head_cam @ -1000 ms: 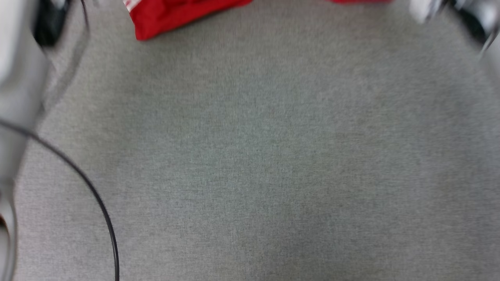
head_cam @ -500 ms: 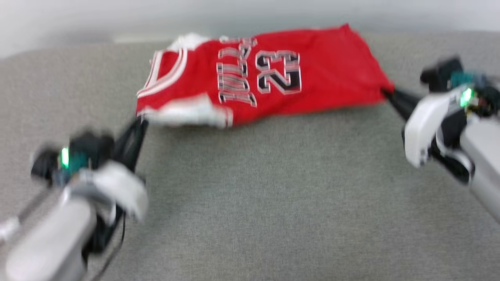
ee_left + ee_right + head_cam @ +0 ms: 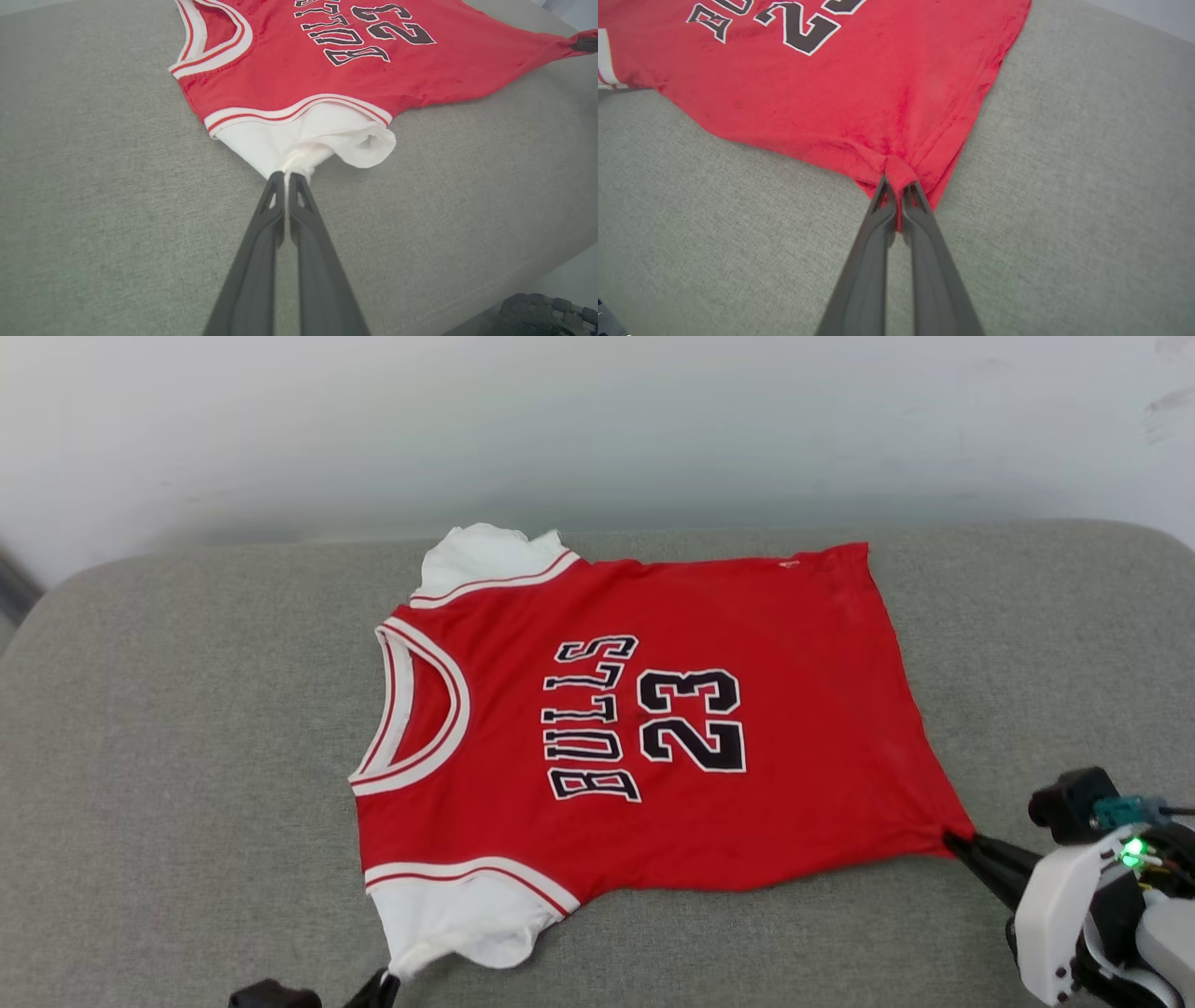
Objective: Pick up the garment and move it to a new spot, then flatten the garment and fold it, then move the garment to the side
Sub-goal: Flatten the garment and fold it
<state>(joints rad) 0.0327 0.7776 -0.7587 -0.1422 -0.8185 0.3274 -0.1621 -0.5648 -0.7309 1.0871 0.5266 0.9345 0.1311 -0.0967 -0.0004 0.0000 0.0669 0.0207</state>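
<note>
The red Bulls jersey (image 3: 653, 709) lies spread face-up across the middle of the grey cushion (image 3: 187, 756), neck toward its left edge, hem toward its right. The left gripper (image 3: 286, 176) is clamped on the bunched white sleeve (image 3: 308, 140) near the front edge. The right gripper (image 3: 899, 184) pinches the hem's near corner (image 3: 896, 168). Flattening looks nearly done. The next move likely calls for a gentle outward pull to smooth both puckers, then release and a regrip for the fold.

A grey woven cushion (image 3: 187, 709) with rounded corners lay before a pale wall (image 3: 597, 420). A dark ridged object (image 3: 544, 315) showed below the cushion's edge.
</note>
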